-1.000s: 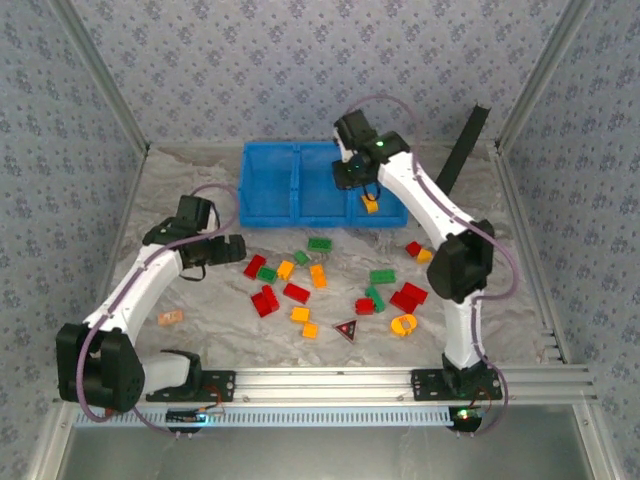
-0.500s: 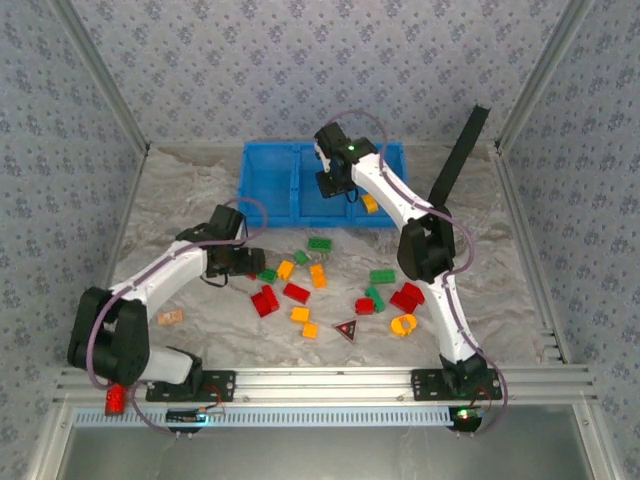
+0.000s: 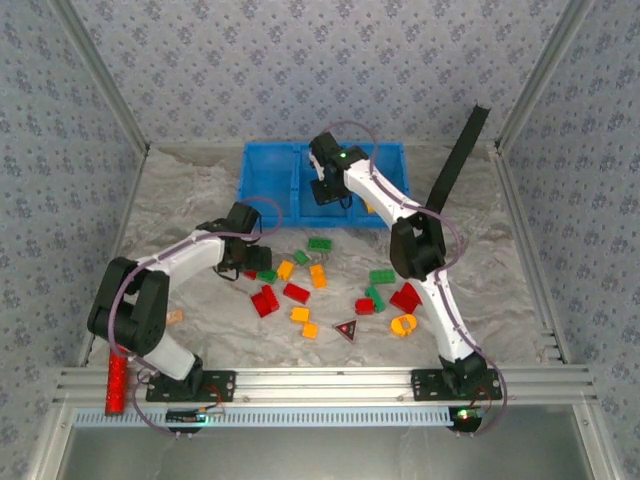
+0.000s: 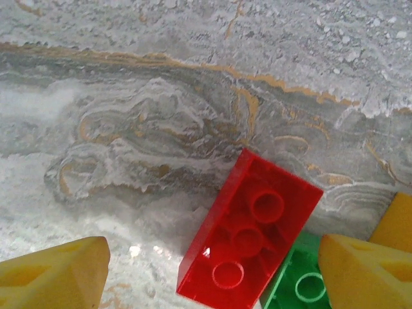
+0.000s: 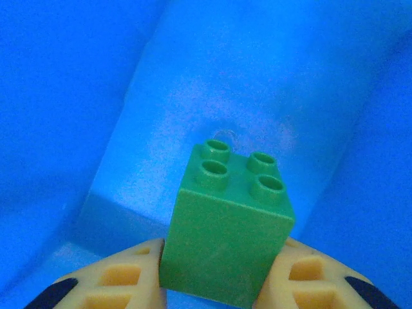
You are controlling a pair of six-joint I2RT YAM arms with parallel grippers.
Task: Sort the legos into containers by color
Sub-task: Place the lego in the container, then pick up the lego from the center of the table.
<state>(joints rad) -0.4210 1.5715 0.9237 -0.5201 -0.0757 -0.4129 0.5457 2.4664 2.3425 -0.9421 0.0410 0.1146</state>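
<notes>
Here the left hand [image 4: 209, 273] hangs apart over a red brick [image 4: 251, 238] lying slantwise on the worktop [image 4: 161, 129]; the right hand [image 5: 222, 283], clamped on a green brick [image 5: 228, 244], sits inside the blue tray [image 3: 265, 190].

White arm links [image 3: 185, 255], black joints [image 3: 415, 250], looping purple cables [image 3: 345, 124], yellow-orange fingers [image 4: 55, 273].

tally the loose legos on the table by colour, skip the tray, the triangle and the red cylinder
green: 5
orange: 5
red: 5, if each lump is one brick
yellow ring: 1
total: 16
</notes>
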